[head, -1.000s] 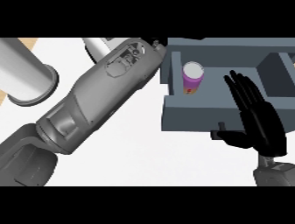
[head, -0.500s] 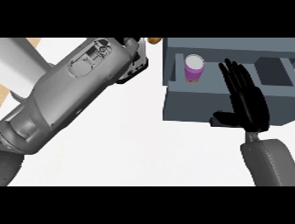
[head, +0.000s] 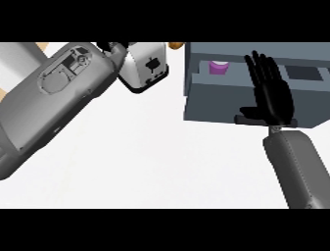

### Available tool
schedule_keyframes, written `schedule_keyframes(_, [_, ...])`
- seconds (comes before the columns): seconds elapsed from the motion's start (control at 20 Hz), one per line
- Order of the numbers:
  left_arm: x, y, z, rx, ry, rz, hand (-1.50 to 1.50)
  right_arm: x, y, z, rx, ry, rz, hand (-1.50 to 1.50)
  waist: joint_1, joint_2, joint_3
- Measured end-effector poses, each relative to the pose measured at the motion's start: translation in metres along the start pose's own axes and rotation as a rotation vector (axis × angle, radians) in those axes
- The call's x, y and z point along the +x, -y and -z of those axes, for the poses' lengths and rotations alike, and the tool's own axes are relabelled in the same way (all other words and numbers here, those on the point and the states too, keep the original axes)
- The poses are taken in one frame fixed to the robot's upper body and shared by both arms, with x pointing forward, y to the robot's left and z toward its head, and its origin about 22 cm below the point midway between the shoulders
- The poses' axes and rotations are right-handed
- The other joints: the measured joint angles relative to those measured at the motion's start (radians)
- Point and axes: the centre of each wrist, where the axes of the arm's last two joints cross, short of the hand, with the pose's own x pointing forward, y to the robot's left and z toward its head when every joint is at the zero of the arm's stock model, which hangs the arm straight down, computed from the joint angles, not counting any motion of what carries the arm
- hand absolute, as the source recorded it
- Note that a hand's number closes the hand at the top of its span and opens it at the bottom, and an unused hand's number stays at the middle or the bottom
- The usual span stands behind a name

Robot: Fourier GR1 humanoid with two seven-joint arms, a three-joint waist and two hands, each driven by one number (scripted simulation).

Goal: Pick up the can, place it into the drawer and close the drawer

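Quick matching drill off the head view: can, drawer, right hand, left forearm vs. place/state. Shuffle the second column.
Things:
1. can
2. drawer
3. right hand
4. left forearm

Places or states:
A. grey, runs diagonally across the view's left side
B. open, grey, at the upper right
C. purple, standing inside the drawer's left compartment
D. black, fingers straight, over the drawer's front

Pairs: 1-C, 2-B, 3-D, 4-A
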Motion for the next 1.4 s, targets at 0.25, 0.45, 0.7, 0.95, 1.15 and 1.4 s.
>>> schedule_keyframes(0.25, [-0.002, -0.018, -0.005, -0.003, -0.014, 0.001, -1.50, -0.004, -0.009, 0.018, -0.048, -0.022, -0.013, -1.50, 0.006, 0.004, 0.003])
schedule_keyframes(0.45, [-0.015, -0.028, -0.013, -0.004, -0.024, 0.009, -1.50, -0.005, -0.012, 0.036, -0.062, -0.040, -0.019, -1.50, 0.008, 0.012, 0.008])
schedule_keyframes(0.7, [-0.026, -0.040, -0.025, -0.011, -0.028, 0.006, -1.50, 0.003, -0.017, 0.056, -0.078, -0.064, -0.010, -1.50, 0.016, 0.024, 0.017])
schedule_keyframes(0.95, [-0.037, -0.044, -0.035, -0.012, -0.025, 0.015, -1.50, 0.008, -0.015, 0.072, -0.097, -0.078, -0.016, -1.50, 0.014, 0.027, 0.018])
schedule_keyframes(1.15, [-0.045, -0.045, -0.044, -0.024, -0.027, 0.012, -1.50, 0.007, -0.010, 0.083, -0.078, -0.089, -0.017, -1.50, 0.018, 0.031, 0.020])
schedule_keyframes(1.4, [-0.054, -0.053, -0.052, -0.033, -0.021, 0.021, -1.50, 0.007, -0.005, 0.093, -0.058, -0.100, -0.022, -1.50, 0.022, 0.037, 0.021])
